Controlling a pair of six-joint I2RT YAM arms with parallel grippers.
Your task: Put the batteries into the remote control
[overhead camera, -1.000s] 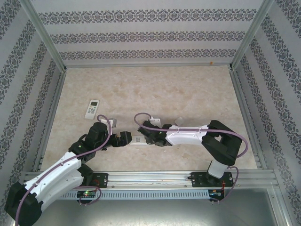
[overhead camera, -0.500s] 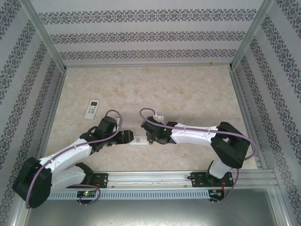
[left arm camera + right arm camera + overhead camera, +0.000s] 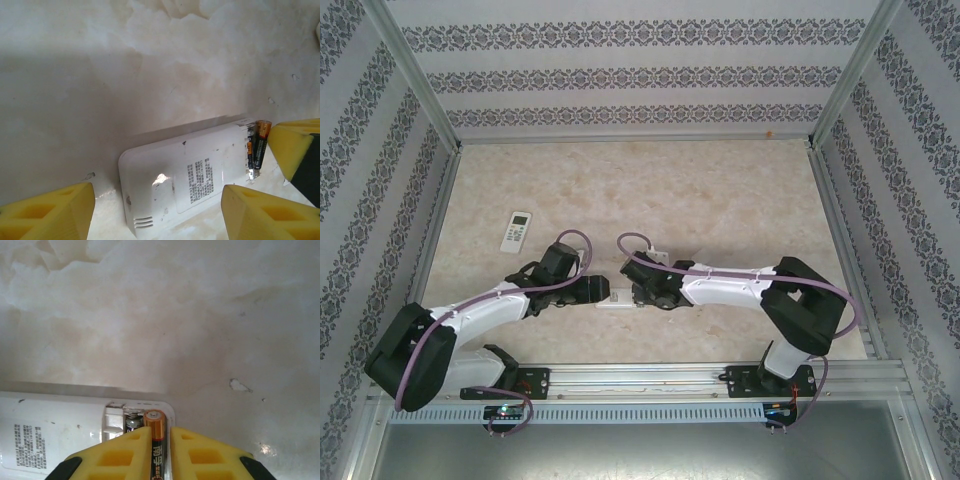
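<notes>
Beige marbled counter. Small white spare remote lies flat at 10 o'clock from left gripper, well apart. Left gripper jaws wide, yellow foam pads straddling closed end of white rectangular remote control; left-hand pad clear of it. Remote control lies label side up, between both grippers. Open battery bay at its 3 o'clock end. Slim black-and-copper cylindrical battery pinched between pads of right gripper, copper tip at bay, just beside coil spring.
</notes>
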